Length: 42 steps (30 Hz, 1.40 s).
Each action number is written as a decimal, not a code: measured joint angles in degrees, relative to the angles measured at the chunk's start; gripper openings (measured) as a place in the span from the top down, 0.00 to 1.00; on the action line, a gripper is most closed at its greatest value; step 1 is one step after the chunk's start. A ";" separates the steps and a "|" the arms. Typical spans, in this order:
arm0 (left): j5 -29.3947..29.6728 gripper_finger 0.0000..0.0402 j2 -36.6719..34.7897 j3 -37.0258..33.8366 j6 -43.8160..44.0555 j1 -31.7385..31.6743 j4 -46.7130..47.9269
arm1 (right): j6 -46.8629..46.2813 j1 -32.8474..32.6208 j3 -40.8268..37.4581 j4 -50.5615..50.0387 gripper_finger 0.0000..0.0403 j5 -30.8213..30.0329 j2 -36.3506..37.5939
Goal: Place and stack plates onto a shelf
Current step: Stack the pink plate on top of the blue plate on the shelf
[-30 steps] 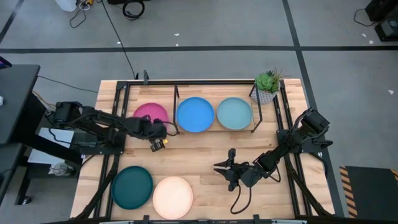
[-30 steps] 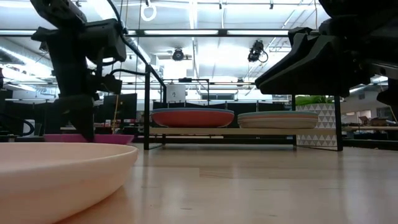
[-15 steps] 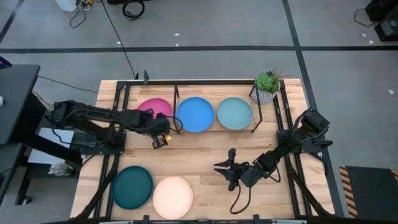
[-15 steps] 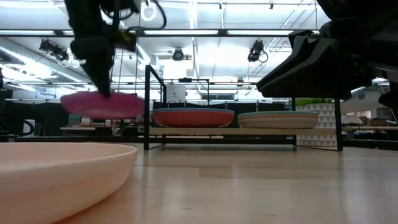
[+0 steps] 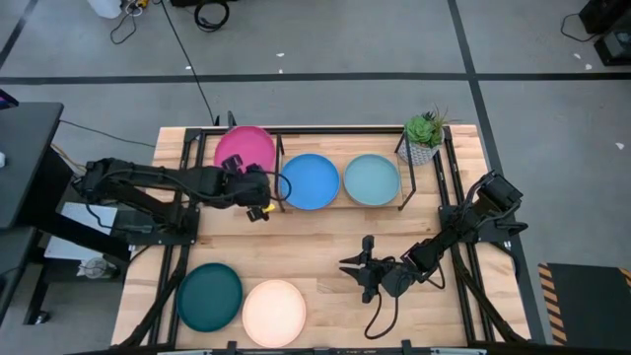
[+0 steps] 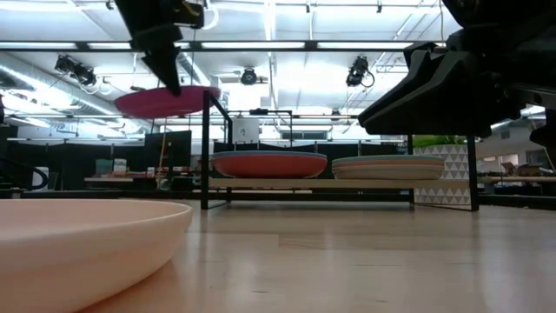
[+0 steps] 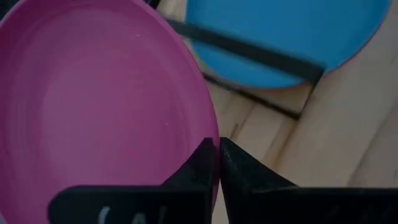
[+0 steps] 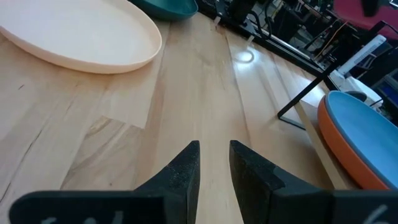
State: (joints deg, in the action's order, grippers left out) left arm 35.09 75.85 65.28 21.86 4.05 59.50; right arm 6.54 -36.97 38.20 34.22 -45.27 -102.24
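Left gripper (image 5: pixel 258 189), seen from above, is clamped on the near rim of the pink plate (image 5: pixel 245 149), which hangs over the table's far left part, just left of the shelf (image 5: pixel 340 204). On the shelf a blue plate (image 5: pixel 309 180) sits next to a light blue plate (image 5: pixel 371 179), their rims almost touching. A teal plate (image 5: pixel 209 296) and a cream plate (image 5: pixel 273 312) lie at the table's near left edge; bare wood lies between them and the shelf. The right gripper (image 5: pixel 361 268) waits over the near middle, fingers slightly parted and holding nothing.

From table height, the pink plate (image 6: pixel 167 101) is held level, high above the shelf board (image 6: pixel 308 183) and left of its black upright (image 6: pixel 206 149). An orange plate (image 6: pixel 269 164) shows under the blue one.

At the left wrist, both fingers (image 7: pixel 239 172) meet on the pink rim (image 7: pixel 99 112), with the blue plate (image 7: pixel 283 37) beyond a black bar.

At the right wrist, the fingers (image 8: pixel 183 168) stand a little apart over bare wood.
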 joint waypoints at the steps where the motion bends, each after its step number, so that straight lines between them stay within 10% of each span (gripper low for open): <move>1: 0.12 0.95 0.00 0.00 -1.43 0.02 -1.23 | -0.02 0.00 0.00 0.02 0.77 0.00 0.00; 19: -3.13 0.96 7.15 12.21 -23.07 -1.33 -10.50 | 1.14 0.02 0.02 0.96 0.77 0.39 0.00; 30: -16.54 0.95 17.76 17.11 -41.80 -1.41 -17.58 | 0.54 -0.07 0.02 0.33 0.77 0.43 0.00; 42: -26.72 0.96 23.00 16.81 -35.49 -2.99 -18.02 | -0.37 -0.11 0.02 -0.39 0.77 0.48 0.00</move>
State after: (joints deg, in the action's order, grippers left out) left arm 8.36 98.85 82.09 -13.63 1.06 41.48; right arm 6.17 -37.08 38.22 33.82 -44.80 -102.24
